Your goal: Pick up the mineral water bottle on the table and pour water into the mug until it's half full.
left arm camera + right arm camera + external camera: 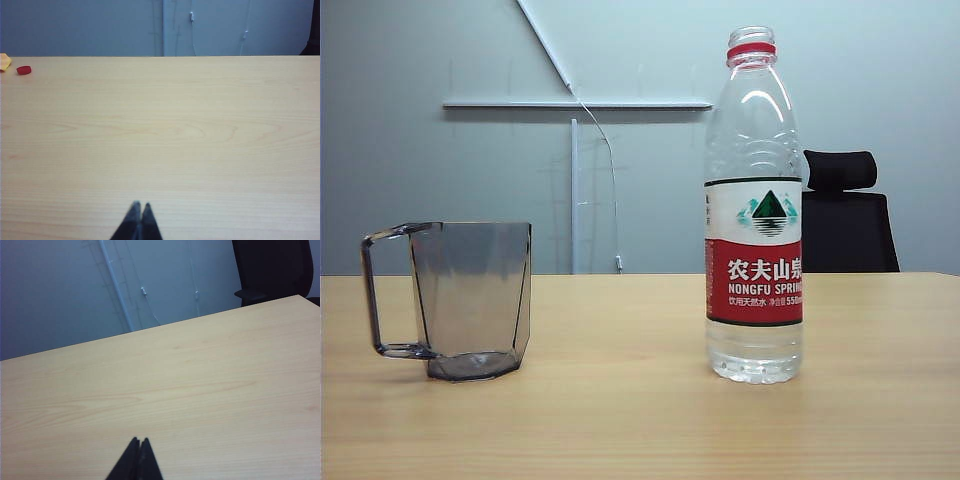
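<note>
A tall clear plastic mineral water bottle [754, 210] w/ red neck ring, no cap, and white-and-red Nongfu Spring label stands upright on the right of the pale wood-grain table [620, 420], filled nearly to the shoulder w/ clear water [754, 350]. A squat smoky-grey transparent faceted mug [472, 298] stands upright well apart on the left, handle pointing away from the bottle, looks empty.

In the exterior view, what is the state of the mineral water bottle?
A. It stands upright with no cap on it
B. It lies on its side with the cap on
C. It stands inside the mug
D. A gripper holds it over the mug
A: the mineral water bottle stands upright on the table, right of the mug, its mouth open above the red neck ring.
</note>
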